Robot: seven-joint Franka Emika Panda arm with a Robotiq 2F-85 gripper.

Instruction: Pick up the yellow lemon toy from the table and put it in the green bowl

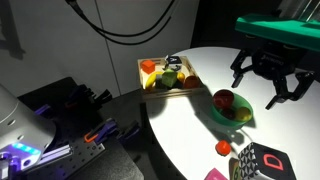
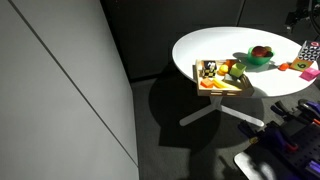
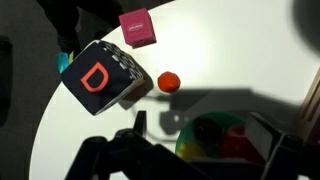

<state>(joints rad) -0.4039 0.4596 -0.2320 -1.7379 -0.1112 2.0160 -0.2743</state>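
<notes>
The green bowl (image 1: 224,113) stands on the white round table (image 1: 185,125), and it also shows in the other exterior view (image 2: 256,64). In the wrist view the bowl (image 3: 205,122) lies below me, with a yellow rounded piece, the lemon toy (image 3: 188,148), inside it beside a red piece and a dark one. My gripper (image 1: 262,88) hangs open and empty above the table, just beside and over the bowl. In the wrist view its dark fingers (image 3: 220,135) frame the bowl, and the picture is dim and blurred there.
A small red toy (image 3: 169,82) lies on the table near a black cube with a red D (image 3: 100,78) and a pink block (image 3: 137,28). A wooden tray of toy food (image 1: 168,75) sits at the table's far edge. The table edge (image 1: 160,130) drops off some way from the bowl.
</notes>
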